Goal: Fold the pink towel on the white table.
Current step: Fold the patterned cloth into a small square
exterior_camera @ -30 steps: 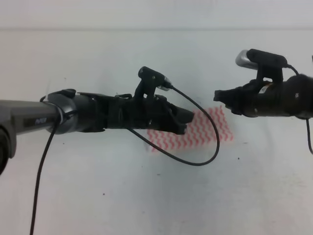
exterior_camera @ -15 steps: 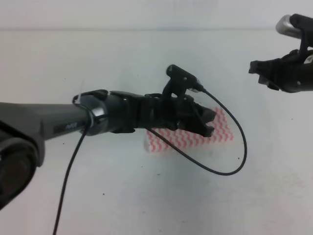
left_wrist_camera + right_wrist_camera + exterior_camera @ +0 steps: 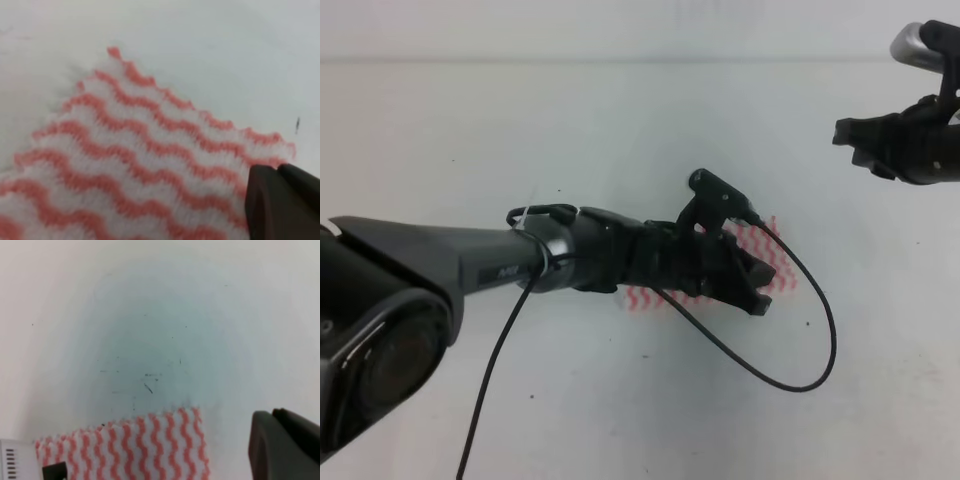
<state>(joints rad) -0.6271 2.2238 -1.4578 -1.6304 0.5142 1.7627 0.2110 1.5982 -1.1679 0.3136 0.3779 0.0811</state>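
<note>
Towel (image 3: 770,235): flat on tabletop (image 3: 520,130), mostly under left tool (image 3: 758,290).
Left tool: grip state unclear.
Right tool (image 3: 855,140): far right, raised; opening unclear.

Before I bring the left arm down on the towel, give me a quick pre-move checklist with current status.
1. Pink towel lying flat on the white table: ok.
2. Left gripper over the towel: ok.
3. Left jaws open or shut: cannot tell.
4. Towel corner free and visible from the left wrist view: ok.
5. Right gripper clear of the towel: ok, up and to the side.
6. Cable clear of the towel: cannot tell.
</note>
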